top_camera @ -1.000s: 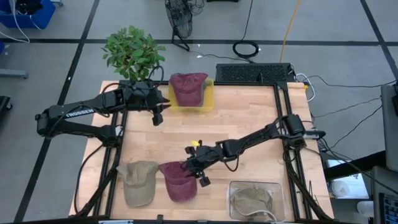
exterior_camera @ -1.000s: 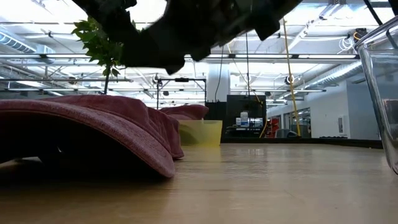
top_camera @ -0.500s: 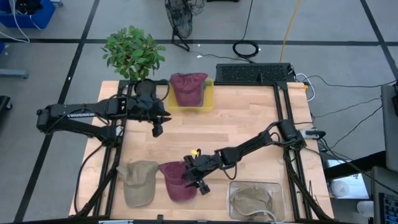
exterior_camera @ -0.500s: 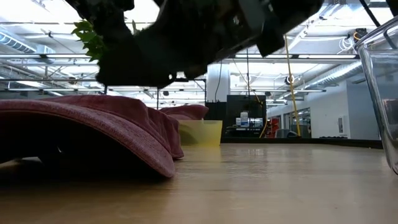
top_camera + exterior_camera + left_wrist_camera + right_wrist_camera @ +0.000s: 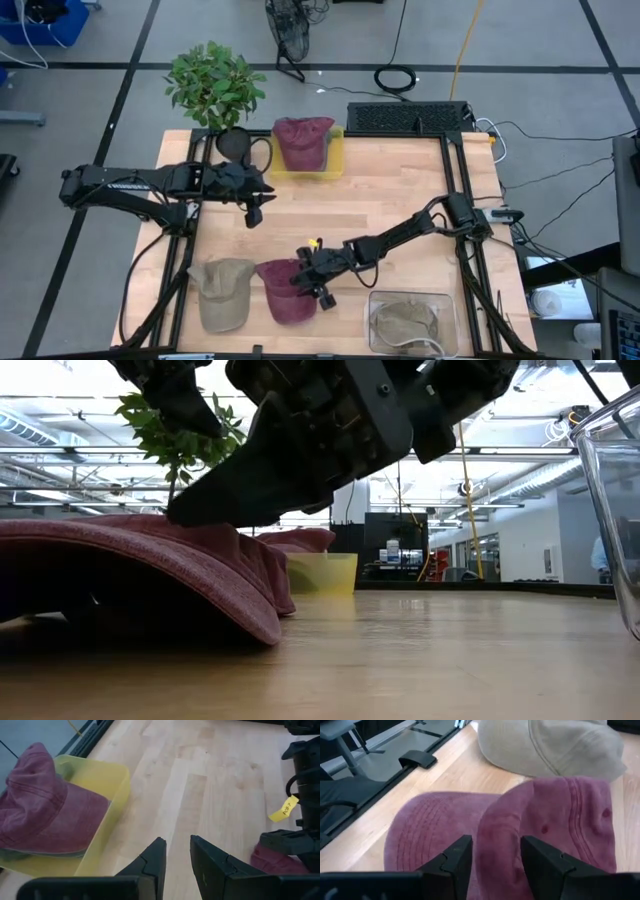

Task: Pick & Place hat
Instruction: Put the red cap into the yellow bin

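A maroon hat [image 5: 285, 298] lies on the table near its near edge, crown up, beside a tan hat [image 5: 222, 293]. My right gripper [image 5: 306, 284] is low over the maroon hat, open, with a finger on either side of a raised fold of the crown [image 5: 497, 827]. My left gripper [image 5: 254, 200] hovers above bare table on the near side of a yellow bin [image 5: 335, 160], its fingers a narrow gap apart and holding nothing. A second maroon hat [image 5: 40, 815] rests in that bin. My right gripper comes at the maroon hat from above, slanting from the table's right. Its fingers [image 5: 454, 860] straddle the raised crown fold beside the brim [image 5: 420, 825]. In the low view a fingertip [image 5: 205, 510] meets the hat's top surface. The hat lies flat on the table.
A clear container [image 5: 445, 300] with a tan hat [image 5: 405, 322] inside stands at the near right. A potted plant [image 5: 213, 85] stands at the far left corner. Bare wood [image 5: 400, 190] spreads across the table's middle and right.
My right gripper has come down onto the maroon hat. My left gripper has drawn back from the yellow bin toward the near edge. The hats have stayed where they were.
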